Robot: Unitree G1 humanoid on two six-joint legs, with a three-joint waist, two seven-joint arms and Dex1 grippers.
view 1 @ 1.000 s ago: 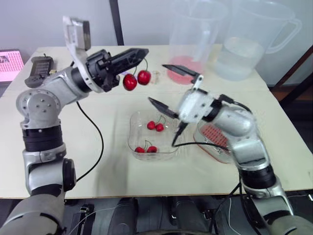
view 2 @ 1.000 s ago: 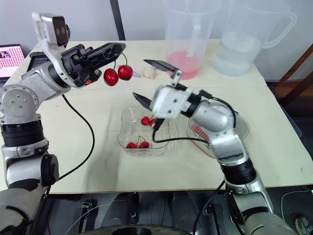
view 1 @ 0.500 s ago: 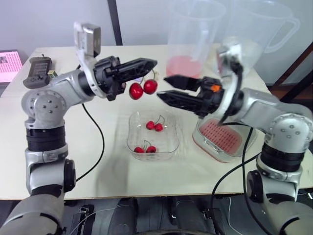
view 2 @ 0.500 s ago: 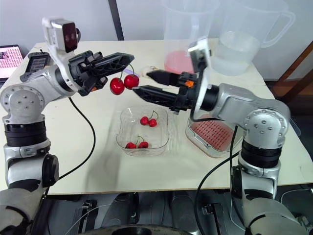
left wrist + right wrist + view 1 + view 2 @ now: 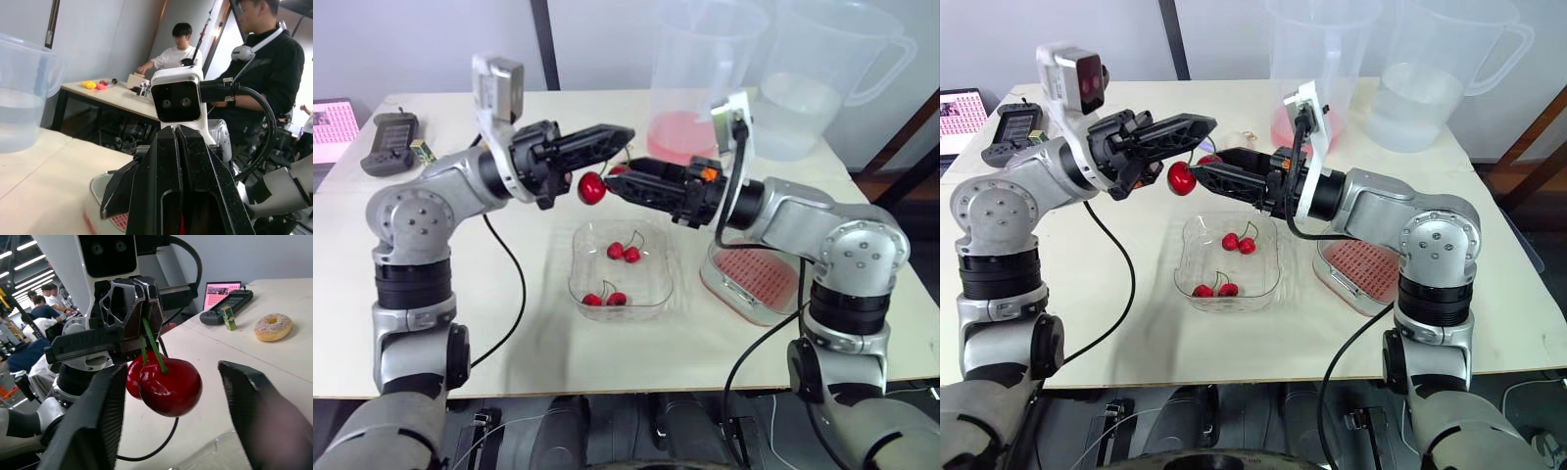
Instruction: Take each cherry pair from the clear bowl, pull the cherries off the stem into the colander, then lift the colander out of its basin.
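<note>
My left gripper [image 5: 623,134] is shut on the green stem of a cherry pair [image 5: 592,186], holding it in the air above the clear bowl [image 5: 658,294]. The right wrist view has the two red cherries [image 5: 168,387] hanging between the fingers [image 5: 95,426] of my right gripper [image 5: 619,176], which stands open around them. One cherry sits partly hidden behind those fingers. Two more cherry pairs [image 5: 625,252] lie in the bowl. The red colander [image 5: 754,274] rests in its basin [image 5: 724,292] to the right of the bowl, under my right forearm.
Two large clear pitchers stand at the back, one with pink liquid [image 5: 690,88], one with water [image 5: 813,88]. A black handset [image 5: 389,157] and a pink screen [image 5: 333,117] lie far left. A doughnut [image 5: 273,326] sits on the table. People [image 5: 266,68] stand beyond.
My right gripper has slid left, and its open fingers now straddle the hanging cherries. My left gripper has drifted slightly right with the pair, still shut on the stem.
</note>
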